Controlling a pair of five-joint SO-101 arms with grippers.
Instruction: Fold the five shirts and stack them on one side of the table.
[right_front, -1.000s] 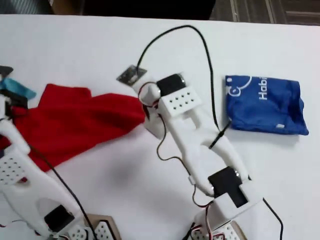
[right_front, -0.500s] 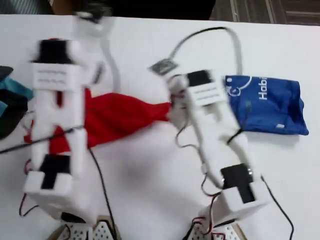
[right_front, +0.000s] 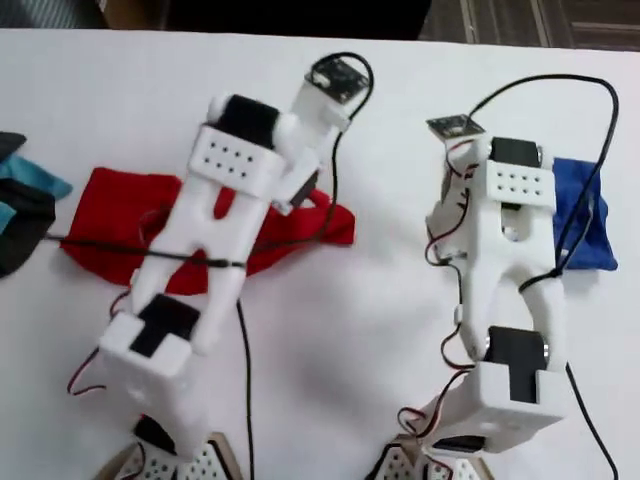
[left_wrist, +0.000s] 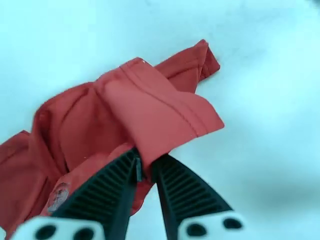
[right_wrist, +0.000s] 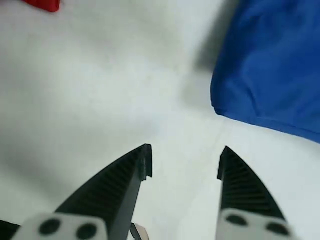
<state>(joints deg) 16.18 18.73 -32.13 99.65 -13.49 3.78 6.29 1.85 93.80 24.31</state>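
- White table (right_front: 330, 330) carries everything.
- Dark and teal clothes (right_front: 20, 200) lie at its left edge.
- Red shirt (right_front: 110, 215) lies bunched left of centre.
- Left gripper (left_wrist: 145, 167) pinches a fold of it, jaws nearly closed.
- Right gripper (right_wrist: 186, 150) hangs over bare table, jaws wide, holding nothing.
- Blue shirt (right_front: 590, 225) lies just beside it, far right.

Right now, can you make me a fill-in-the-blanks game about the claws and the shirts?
The left claw pinches a crumpled shirt coloured ____.
The right claw holds nothing; its jaws stand wide ____.
The folded shirt near the right claw is ____.
Missing words: red, open, blue.
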